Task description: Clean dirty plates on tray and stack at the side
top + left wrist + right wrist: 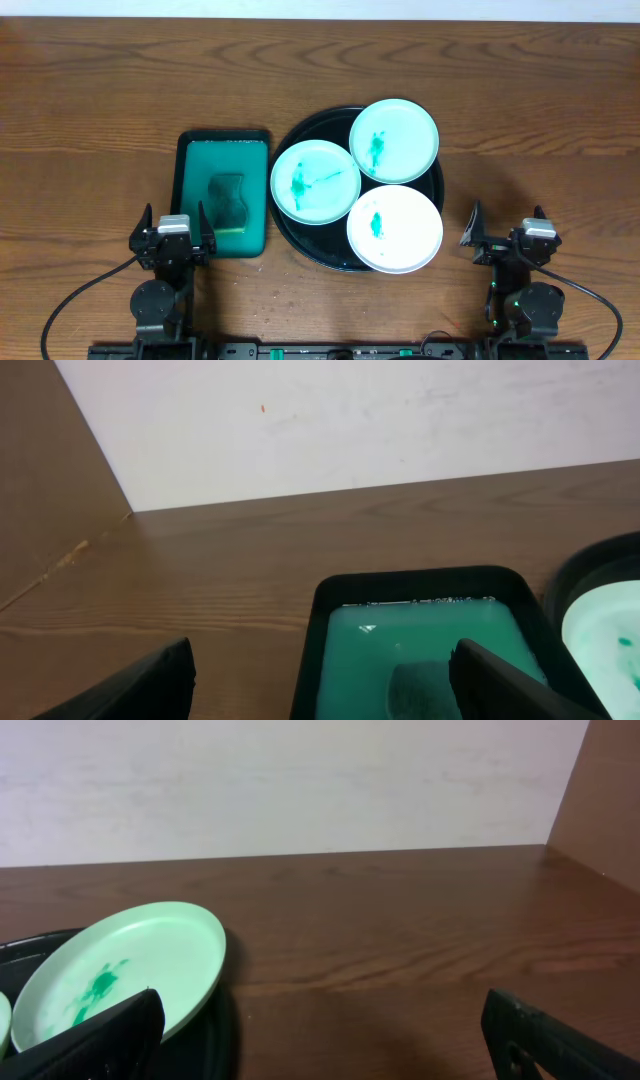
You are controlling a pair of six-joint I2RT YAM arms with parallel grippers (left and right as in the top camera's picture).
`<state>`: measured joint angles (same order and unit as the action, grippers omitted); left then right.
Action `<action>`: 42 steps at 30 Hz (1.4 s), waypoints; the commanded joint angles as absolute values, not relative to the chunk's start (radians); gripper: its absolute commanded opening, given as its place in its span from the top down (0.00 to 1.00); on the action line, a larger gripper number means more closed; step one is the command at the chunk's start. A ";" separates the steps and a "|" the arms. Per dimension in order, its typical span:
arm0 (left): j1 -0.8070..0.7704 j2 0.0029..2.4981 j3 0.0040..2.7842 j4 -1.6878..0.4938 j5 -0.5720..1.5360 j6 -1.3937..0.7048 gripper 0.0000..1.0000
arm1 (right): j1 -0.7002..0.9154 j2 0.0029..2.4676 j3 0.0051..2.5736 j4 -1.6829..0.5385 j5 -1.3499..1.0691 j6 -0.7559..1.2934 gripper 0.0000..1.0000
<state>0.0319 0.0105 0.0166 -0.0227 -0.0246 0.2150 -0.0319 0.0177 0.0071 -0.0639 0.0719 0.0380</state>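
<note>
1. Three plates are seen lying on the tray (pixel 303 242), close together with their rims touching or overlapping: a left plate (pixel 315 182), a far plate (pixel 394 141) and a near plate (pixel 395 229).
2. Teal-green smears are carried by every plate. The widest marks are on the left plate, and only a small one is on the near plate.
3. The tray's right rim is covered by the far and near plates.
4. The tray is placed on the wooden table (pixel 100 100), a little right of its middle.
5. Just beside it on the left, a green rectangular tray (pixel 205 160) is set, with a dark sponge (pixel 228 200) lying in it.
6. The left gripper (pixel 174 222) is found at the near end of the green tray. Its jaws are spread wide and nothing is held between them.
7. The right gripper (pixel 508 232) is placed near and right of the round tray, apart from it. Its jaws are also spread wide and nothing is gripped.
8. In the right wrist view, the far plate (pixel 130 965) is seen tilted up on the tray's edge.
</note>
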 commanded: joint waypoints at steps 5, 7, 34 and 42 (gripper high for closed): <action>0.036 0.012 0.004 -0.070 -0.033 0.231 0.18 | -0.025 0.020 0.006 -0.068 0.074 0.044 0.01; 0.036 0.012 0.004 -0.070 -0.033 0.231 0.18 | -0.025 0.020 0.006 -0.068 0.074 0.044 0.01; 0.036 0.211 0.137 -0.120 -0.025 0.122 0.18 | -0.025 0.020 0.006 -0.068 0.074 0.044 0.01; 0.036 0.598 0.498 -0.216 -0.023 0.089 0.18 | -0.025 0.020 0.006 -0.068 0.074 0.044 0.01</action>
